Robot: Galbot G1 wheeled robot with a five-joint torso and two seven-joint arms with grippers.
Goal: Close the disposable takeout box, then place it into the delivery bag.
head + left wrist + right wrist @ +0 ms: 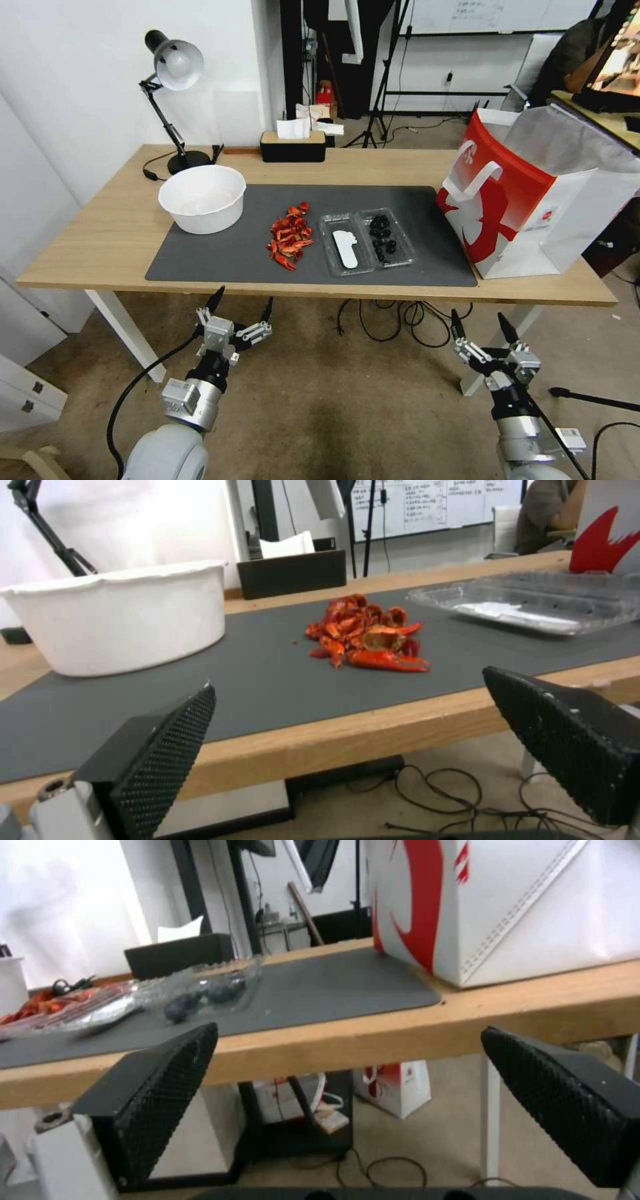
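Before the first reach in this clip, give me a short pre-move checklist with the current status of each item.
1. Takeout box lies open flat on the grey mat: ok, closing not yet done.
2. Black round pieces sit inside one half, none spilled: ok.
3. Delivery bag upright on the table, mouth open: ok.
4. Left hand open, below the table edge: ok.
5. Right hand open, below the table edge: ok.
6. Red shells beside the box, not touching it: ok.
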